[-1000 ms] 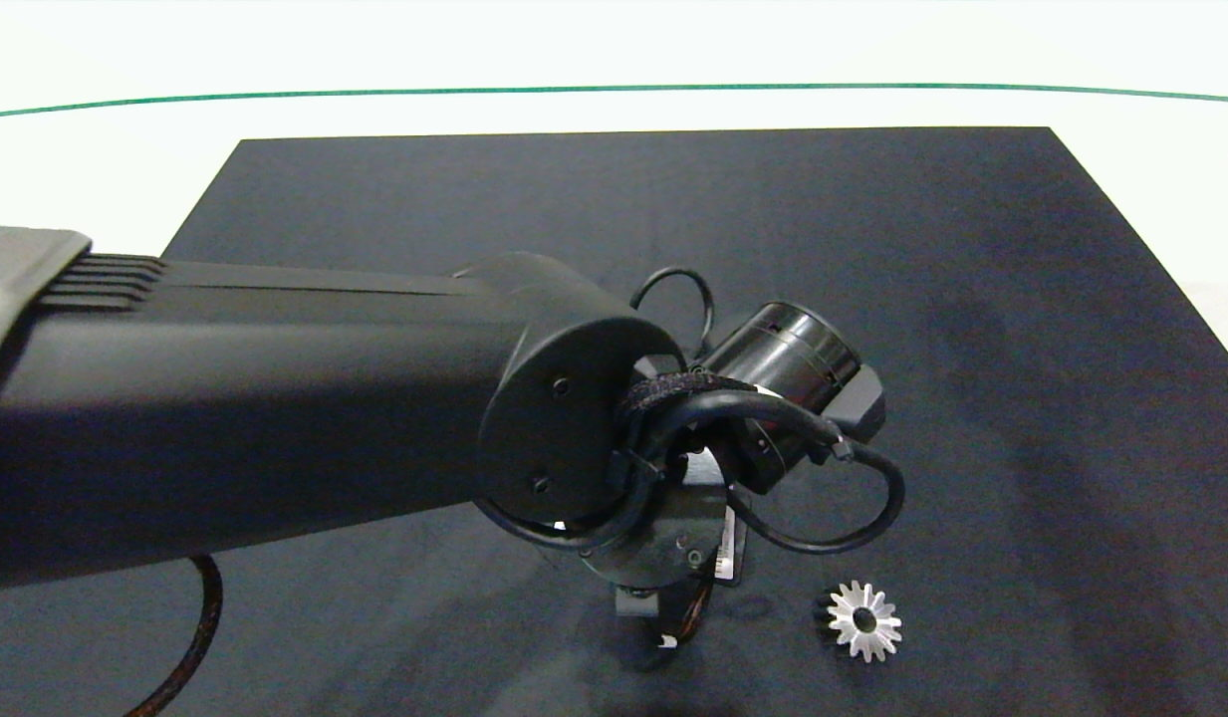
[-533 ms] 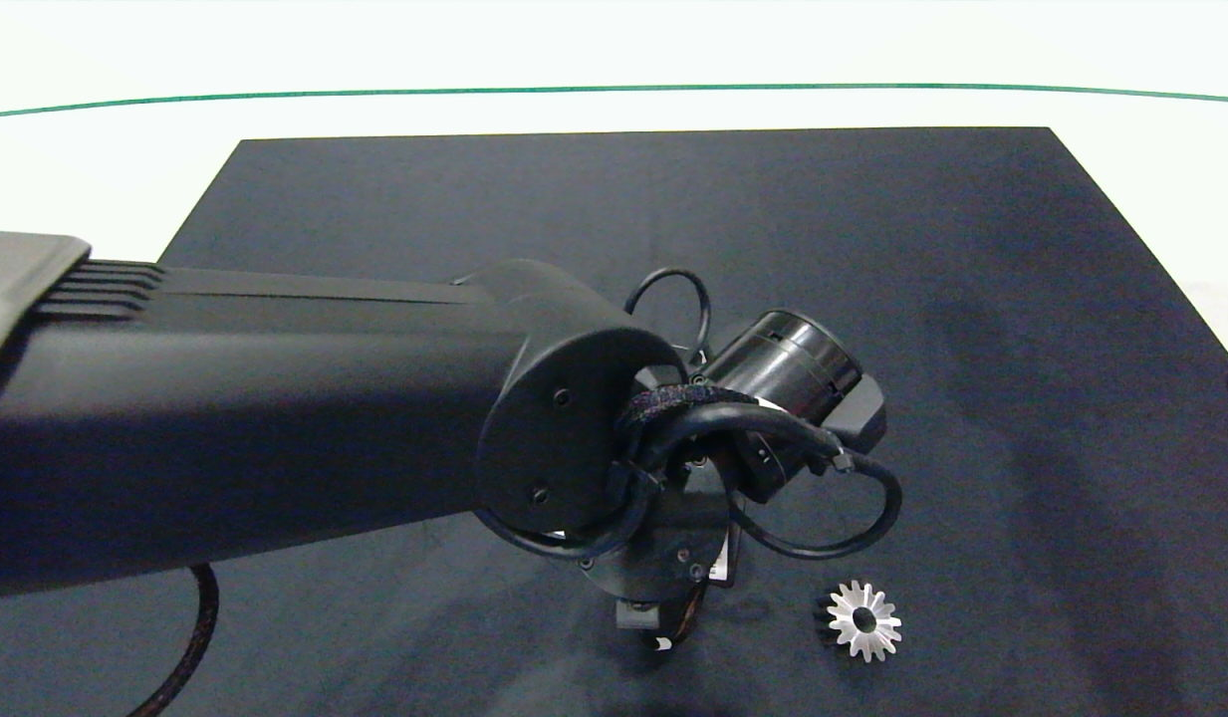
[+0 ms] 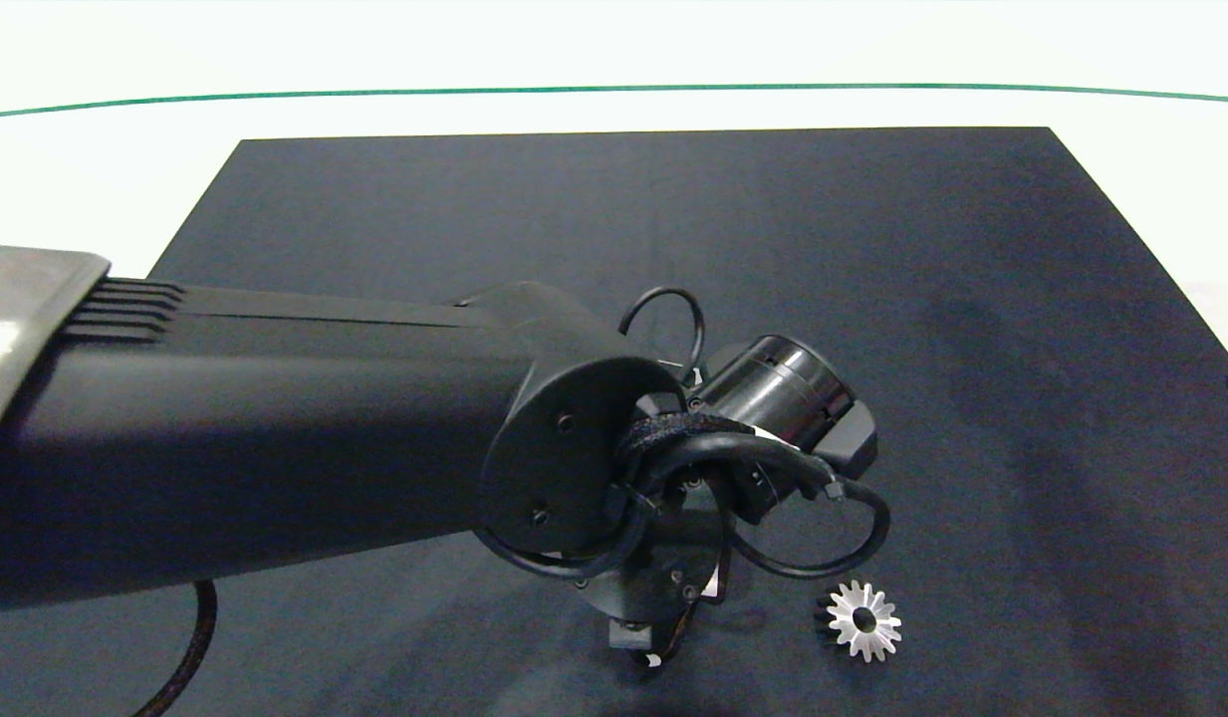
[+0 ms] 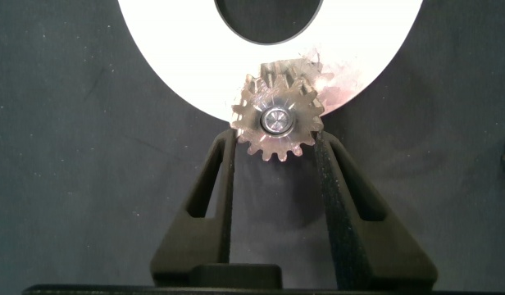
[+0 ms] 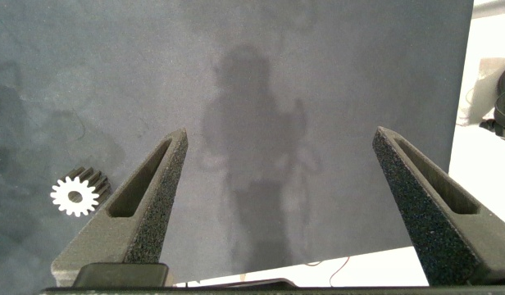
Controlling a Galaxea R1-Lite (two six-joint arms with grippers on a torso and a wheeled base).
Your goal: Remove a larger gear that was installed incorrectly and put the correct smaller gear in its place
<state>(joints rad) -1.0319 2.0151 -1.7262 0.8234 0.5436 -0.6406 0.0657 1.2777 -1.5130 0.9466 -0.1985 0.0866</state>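
Since the earlier frame the left arm (image 3: 275,428) has been lowered slightly over the black mat (image 3: 623,219) that covers the surface. A white ring plate (image 4: 179,57) is seen beneath it. The left claw (image 4: 275,138) is at the larger gear (image 4: 277,119), which sits on the plate's pin. The smaller gear (image 3: 862,620) lies near the mat's near edge. The right claw (image 5: 281,147) is held spread and well apart. If the claw is withdrawn before being opened, the gear could be dragged off or tilted and jammed. Ample bare mat is left beyond.

Head view overhead; wrist views close, downward.
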